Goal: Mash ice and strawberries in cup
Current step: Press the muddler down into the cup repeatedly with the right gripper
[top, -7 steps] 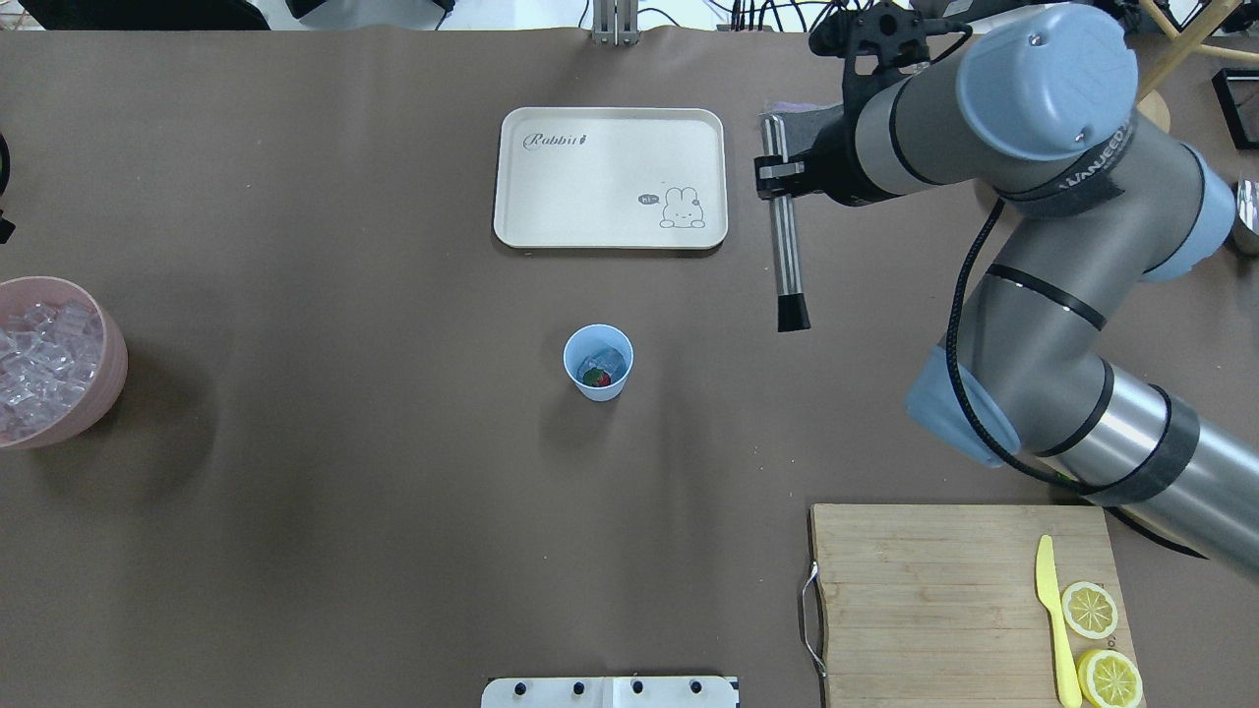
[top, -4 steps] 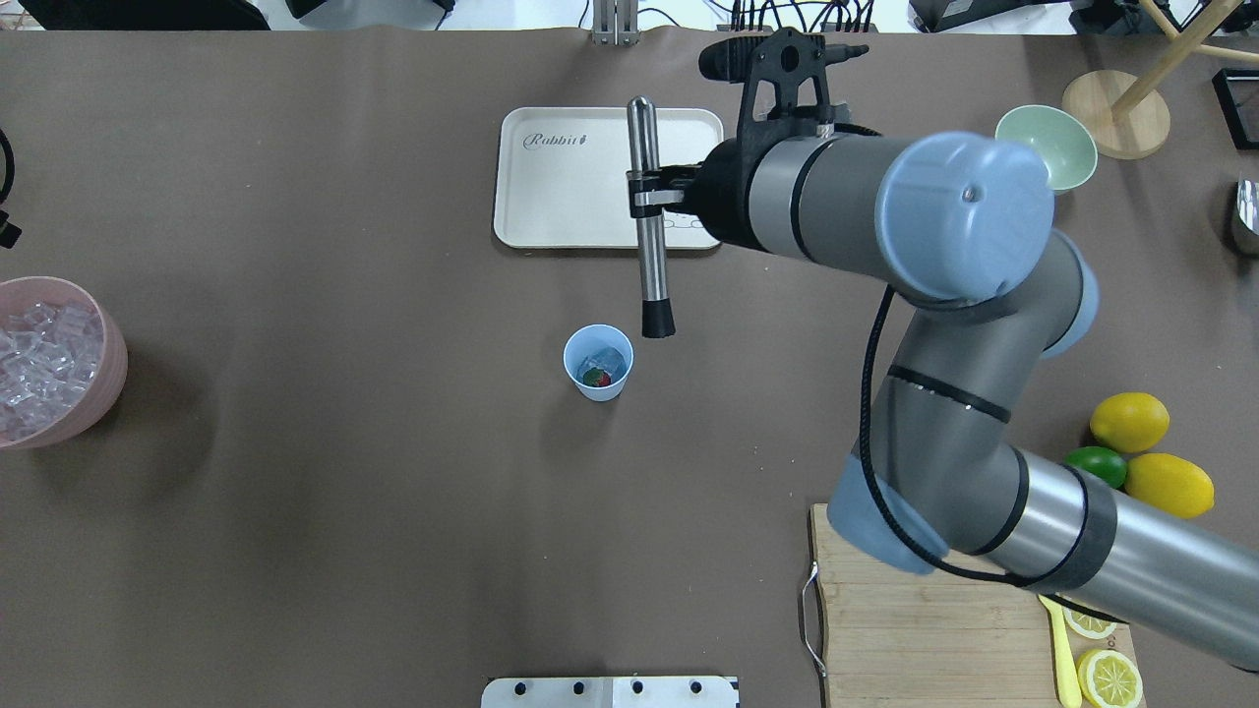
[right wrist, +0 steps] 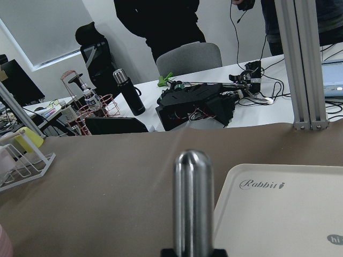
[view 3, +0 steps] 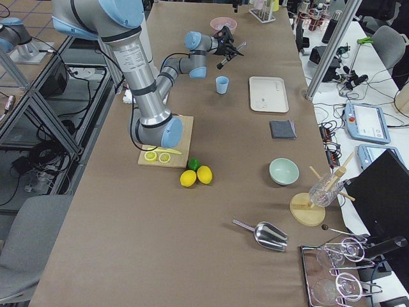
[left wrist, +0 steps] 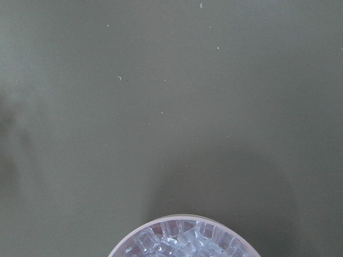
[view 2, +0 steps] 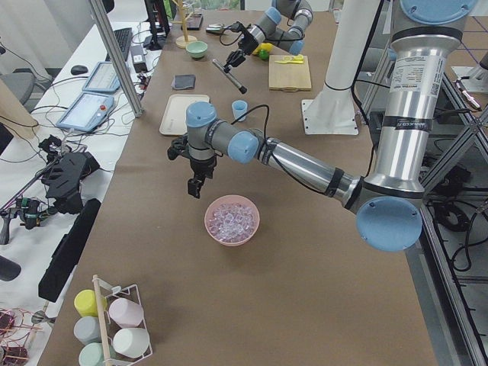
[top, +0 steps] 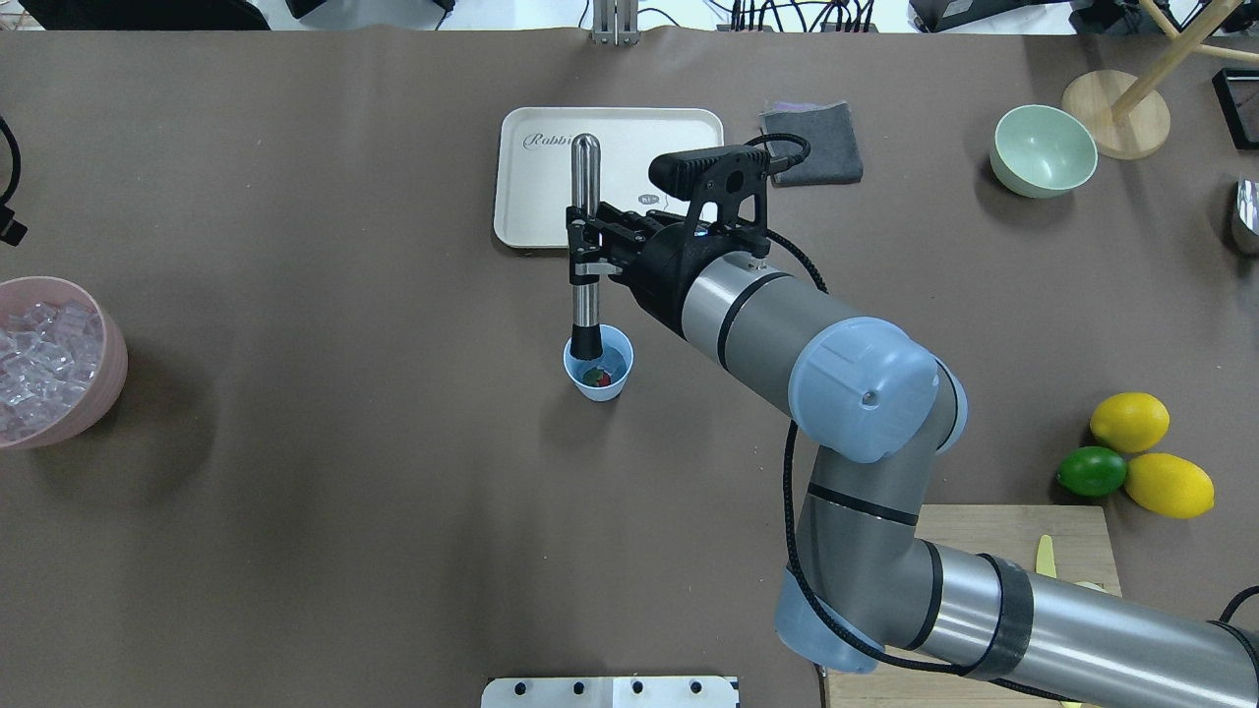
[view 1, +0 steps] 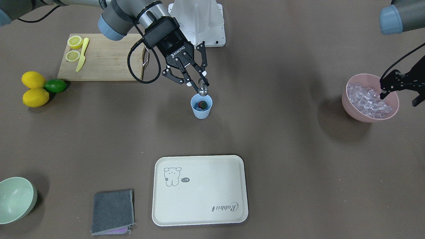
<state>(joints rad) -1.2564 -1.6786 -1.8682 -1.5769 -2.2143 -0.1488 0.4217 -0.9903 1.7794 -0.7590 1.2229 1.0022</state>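
The light blue cup (top: 598, 366) stands mid-table with a red strawberry (top: 594, 377) and clear ice (top: 611, 360) inside. My right gripper (top: 587, 258) is shut on a steel muddler (top: 586, 197). The muddler's black tip (top: 586, 342) points down over the cup's far rim. In the side views the muddler (view 2: 229, 75) hangs tilted above the cup (view 2: 239, 109), apart from it. More ice fills the pink bowl (view 1: 348, 103). My left gripper (view 1: 398, 98) hovers open over that bowl and holds nothing.
A cream tray (top: 669, 128) and a grey cloth (top: 811, 145) lie beyond the cup. A pale green bowl (top: 1043, 150) sits far right. Two lemons (top: 1129, 421) and a lime (top: 1092, 471) lie near the cutting board (view 1: 103, 56), which carries lemon halves and a yellow knife.
My right arm has swung left with the muddler, from right of the tray to above the cup. The cup, the bowl and the left arm have stayed put.
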